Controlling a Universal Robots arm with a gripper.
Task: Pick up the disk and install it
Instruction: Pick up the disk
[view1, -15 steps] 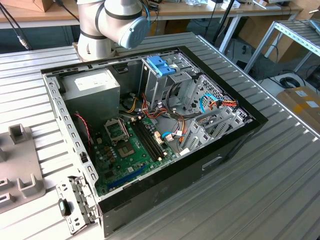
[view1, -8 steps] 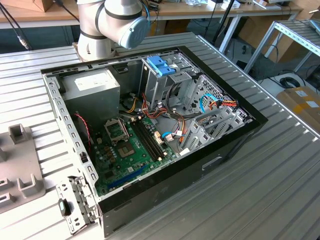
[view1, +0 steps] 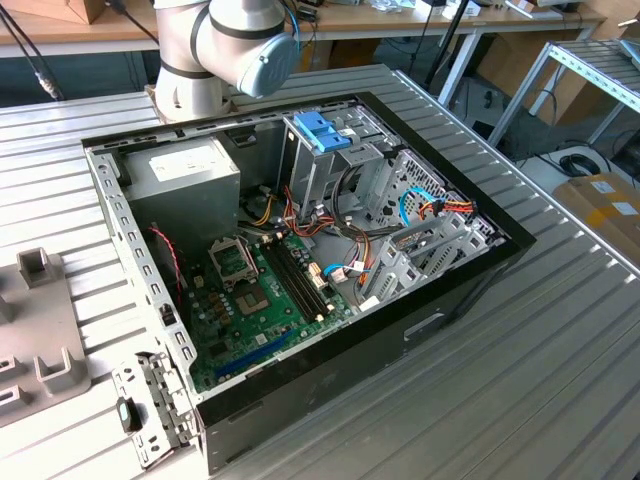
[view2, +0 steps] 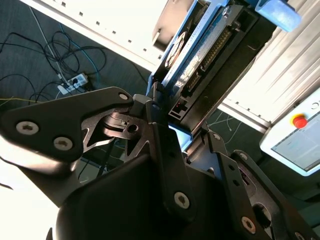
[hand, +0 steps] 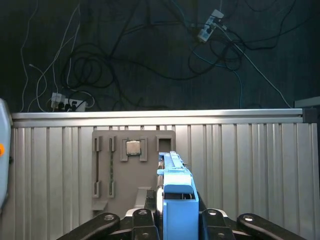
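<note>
As fingers (view2: 160, 140) clamp it, disk (view2: 196, 56) hovers

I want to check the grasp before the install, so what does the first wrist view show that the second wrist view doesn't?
First wrist view: a grey holder plate with a small square chip in it. Second wrist view: connector pins along the edge of the disk, and a white control pad with a red button. Both: the gripper shut on the disk, the ribbed table, and loose cables on the floor.
</note>
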